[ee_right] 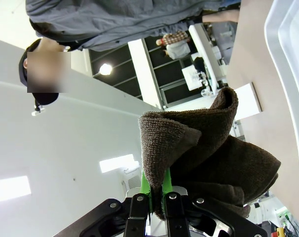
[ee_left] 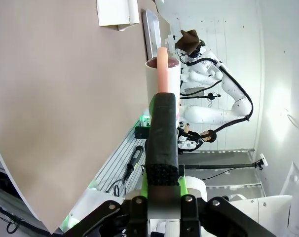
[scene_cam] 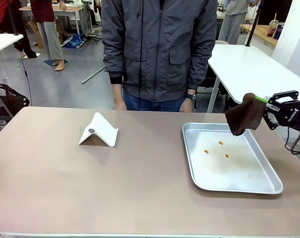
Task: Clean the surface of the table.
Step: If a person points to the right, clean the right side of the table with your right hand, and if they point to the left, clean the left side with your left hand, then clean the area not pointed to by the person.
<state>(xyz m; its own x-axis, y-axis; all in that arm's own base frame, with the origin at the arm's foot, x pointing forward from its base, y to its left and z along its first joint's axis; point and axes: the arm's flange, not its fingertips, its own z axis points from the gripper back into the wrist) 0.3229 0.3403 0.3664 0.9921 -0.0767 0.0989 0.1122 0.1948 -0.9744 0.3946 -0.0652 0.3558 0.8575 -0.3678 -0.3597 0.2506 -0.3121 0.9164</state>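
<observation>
A: So, which step is this?

B: The approach, I'd judge. The right tool [scene_cam: 264, 111] is clamped on a brown cloth [scene_cam: 245, 115], held in the air at the frame's right edge, over the metal tray's [scene_cam: 186, 153] far corner. The surface [scene_cam: 115, 188] fills the lower frame.

A: Next?

B: Lower the cloth onto bare surface and sweep. The tray, holding orange crumbs [scene_cam: 221, 143], and a white folded stand [scene_cam: 98, 130] left of centre are in the way.

A: Left tool?

B: The left tool [ee_left: 163, 98] has its fingers closed on what looks like a white mug, beside the surface's edge.
</observation>
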